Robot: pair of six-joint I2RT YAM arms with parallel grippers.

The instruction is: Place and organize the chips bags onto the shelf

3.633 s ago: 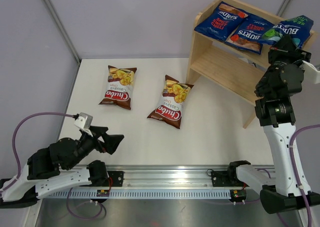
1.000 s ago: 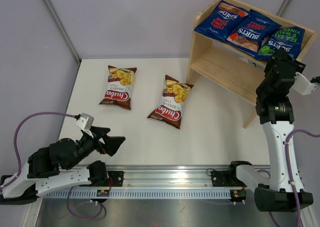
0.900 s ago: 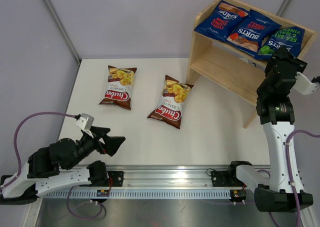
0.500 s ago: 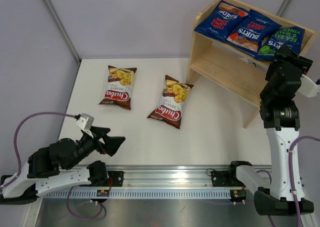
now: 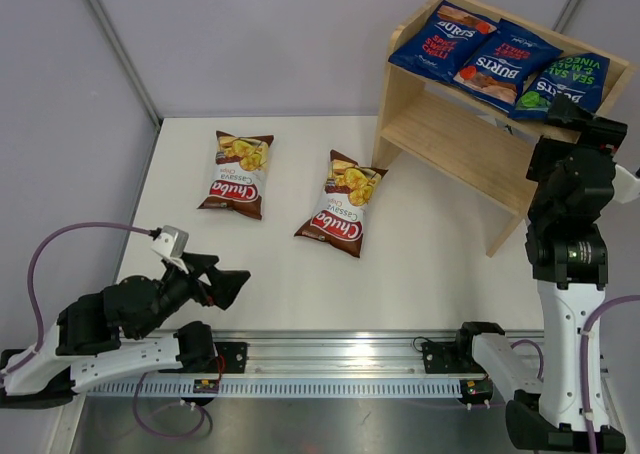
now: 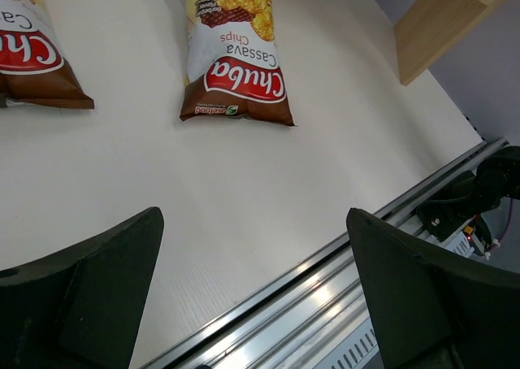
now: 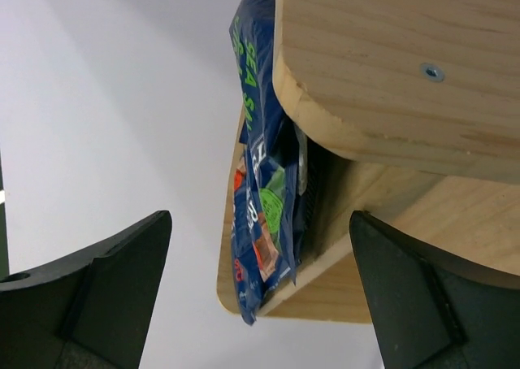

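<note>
Three dark blue Burts chips bags lie side by side on the top tier of the wooden shelf [image 5: 400, 84]: two red-accented ones [image 5: 440, 42] [image 5: 505, 62] and a green one [image 5: 563, 82]. My right gripper [image 5: 588, 124] stands open just below the green bag, apart from it. In the right wrist view that green bag [image 7: 264, 190] lies edge-on on the shelf [image 7: 390, 60], beyond my open right gripper [image 7: 260, 216]. Two brown-and-white Chuba bags [image 5: 238, 174] [image 5: 342, 206] lie flat on the table. My left gripper [image 5: 225, 286] hangs open and empty near the front edge; its wrist view shows both Chuba bags [image 6: 236, 60] [image 6: 28, 56].
The shelf's lower tier [image 5: 450, 139] shows bare wood. A metal rail [image 5: 330, 359] runs along the table's near edge. Walls close in the left and back of the white table [image 5: 430, 264]. A purple cable [image 5: 60, 239] loops beside the left arm.
My right gripper has opened, let go of the green Burts bag on the top tier and drawn back down. The left arm has barely moved.
</note>
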